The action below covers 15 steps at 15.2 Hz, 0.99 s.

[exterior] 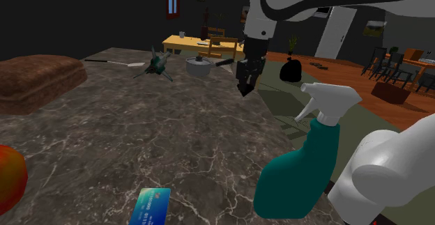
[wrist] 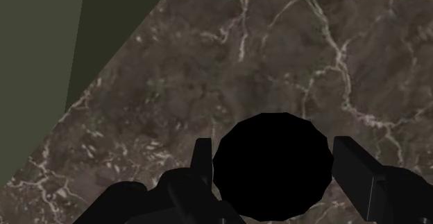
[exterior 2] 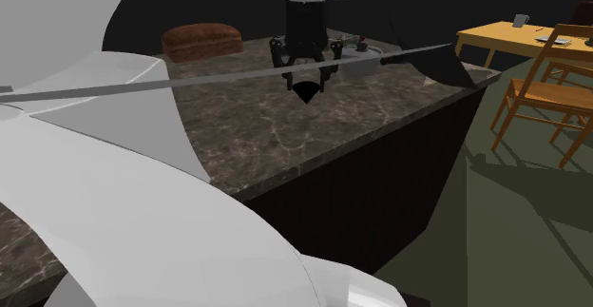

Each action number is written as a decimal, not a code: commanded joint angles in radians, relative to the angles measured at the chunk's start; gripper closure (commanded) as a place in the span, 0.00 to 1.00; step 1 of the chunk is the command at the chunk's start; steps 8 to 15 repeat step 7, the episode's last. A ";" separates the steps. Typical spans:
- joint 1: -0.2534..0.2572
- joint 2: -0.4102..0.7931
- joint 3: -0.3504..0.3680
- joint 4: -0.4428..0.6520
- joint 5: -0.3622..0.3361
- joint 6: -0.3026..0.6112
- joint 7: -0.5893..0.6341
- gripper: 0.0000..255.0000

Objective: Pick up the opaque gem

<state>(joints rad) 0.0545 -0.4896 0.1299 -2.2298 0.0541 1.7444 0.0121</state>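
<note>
A black faceted gem (wrist: 272, 177) sits between my gripper's (wrist: 274, 161) two fingers, which clasp it on both sides. In the second exterior view the gripper (exterior 2: 306, 77) hangs straight down with the gem (exterior 2: 306, 92) as a dark downward point under it, just above the brown marble counter (exterior 2: 238, 124). In the shoulder view the gripper (exterior: 245, 90) hovers near the counter's (exterior: 139, 140) right edge, and its dark fingers blend with the gem.
On the counter are a brown loaf (exterior: 35, 81), a teal spray bottle (exterior: 300, 168), a blue card (exterior: 150, 206), a red-orange fruit (exterior: 8, 178), a small pot (exterior: 199, 65) and a teal toy (exterior: 157, 63). The counter edge drops to green floor (wrist: 35, 42). A wooden chair (exterior 2: 546, 77) stands beyond.
</note>
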 commanded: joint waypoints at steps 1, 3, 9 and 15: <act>0.000 0.002 -0.001 0.030 -0.001 -0.029 0.000 1.00; -0.001 0.004 -0.002 0.059 -0.002 -0.055 0.001 1.00; -0.002 0.008 -0.003 0.091 -0.003 -0.084 0.001 1.00; -0.002 0.008 -0.003 0.091 -0.003 -0.084 0.001 1.00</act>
